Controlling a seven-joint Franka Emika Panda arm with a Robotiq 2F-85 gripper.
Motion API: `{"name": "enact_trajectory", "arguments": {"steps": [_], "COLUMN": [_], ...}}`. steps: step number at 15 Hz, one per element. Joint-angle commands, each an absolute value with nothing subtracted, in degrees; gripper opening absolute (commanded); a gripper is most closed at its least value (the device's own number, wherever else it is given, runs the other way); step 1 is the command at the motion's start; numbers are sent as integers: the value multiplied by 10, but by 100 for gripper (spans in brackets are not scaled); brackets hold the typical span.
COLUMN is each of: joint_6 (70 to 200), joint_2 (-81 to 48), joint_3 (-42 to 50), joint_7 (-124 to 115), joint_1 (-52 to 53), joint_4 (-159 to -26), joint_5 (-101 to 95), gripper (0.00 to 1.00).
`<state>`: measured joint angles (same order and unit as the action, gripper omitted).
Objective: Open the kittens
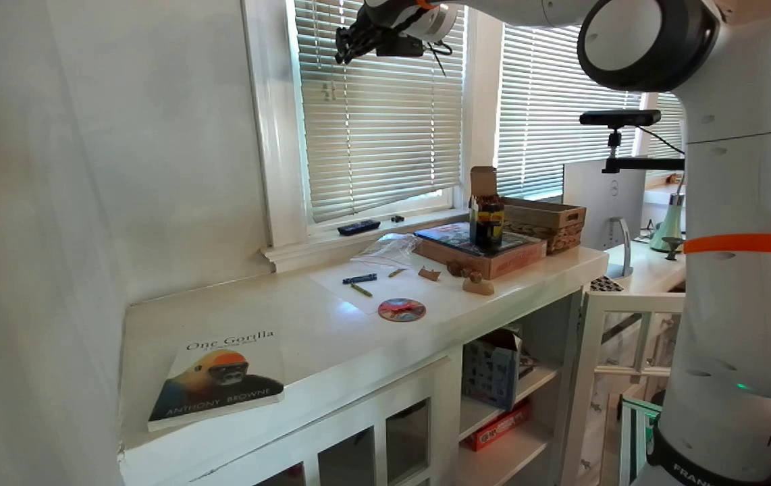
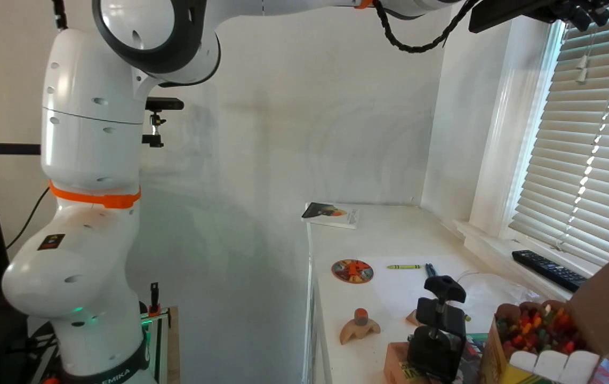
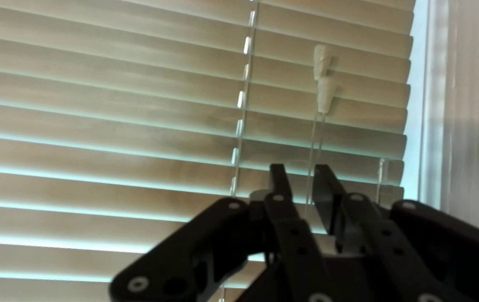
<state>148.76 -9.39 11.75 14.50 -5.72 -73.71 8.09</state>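
The white slat blind (image 1: 385, 142) hangs lowered over the narrower white-framed window, its bottom edge sloping; it also shows in an exterior view (image 2: 560, 176) and fills most of the wrist view (image 3: 97, 159). Two thin pull cords end in small white tassels (image 3: 322, 84), which also show in both exterior views (image 1: 329, 91) (image 2: 582, 69). My gripper (image 3: 297, 167) is partly open, in front of the blind's upper part (image 1: 341, 46) (image 2: 595, 13). In the wrist view the cords run through the gap between the fingertips; whether they are at fingertip depth I cannot tell. The fingers grip nothing.
The window frame (image 1: 267, 128) borders the blind. Below, the sill holds a remote (image 1: 358, 227). The counter holds a book (image 1: 217, 385), a crayon box (image 1: 489, 226) on a flat box, wooden trays (image 1: 541, 216) and a black clamp (image 2: 438, 330). Wider-window blinds (image 1: 554, 101) hang beside it.
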Motion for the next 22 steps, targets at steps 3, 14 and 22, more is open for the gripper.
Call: {"name": "enact_trajectory", "arguments": {"steps": [3,14,22], "joint_6": [1471,1460,1464], "joint_2": [-115,-115,-109], "joint_3": [122,122,120], "joint_7": [125,120,133], "joint_1": [-57,-54,-53], "joint_4": [-706,-701,-705], "joint_5": [73,73,78], "gripper": [11,0,1]}}
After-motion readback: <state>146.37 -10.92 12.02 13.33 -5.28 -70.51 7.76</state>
